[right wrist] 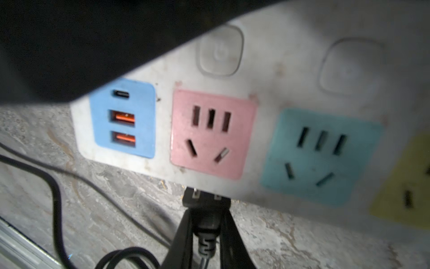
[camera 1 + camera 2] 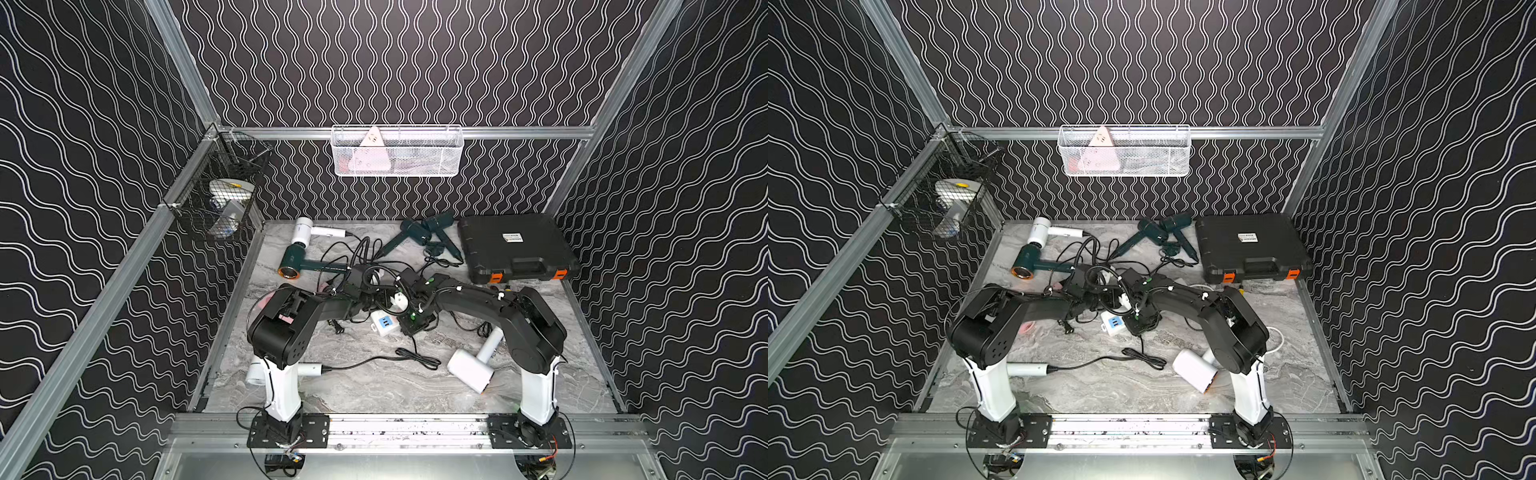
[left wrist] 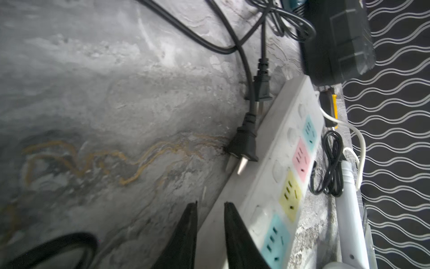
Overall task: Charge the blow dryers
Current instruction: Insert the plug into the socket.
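While the right gripper [image 1: 207, 209] is pinching a black plug [image 1: 202, 200] between its fingers, the prongs are sitting right at the side edge of the white power strip [image 1: 279, 58], just below its pink socket [image 1: 213, 130]. The left gripper [image 3: 210, 207] is hovering at the strip's long edge with its fingers [image 3: 188, 233] slightly parted and nothing between them; whether they are touching the strip I cannot tell.

On the marble table [image 2: 374, 386], a white blow dryer [image 2: 302, 232] and a copper-ringed teal dryer [image 2: 297, 262] are lying at the back left. Two dark teal dryers [image 2: 415, 229] are crossing beside the black case [image 2: 515, 245]. A big white dryer [image 2: 471, 370] is lying front right, and a pink dryer [image 2: 1027, 328] is peeking from under the left arm.
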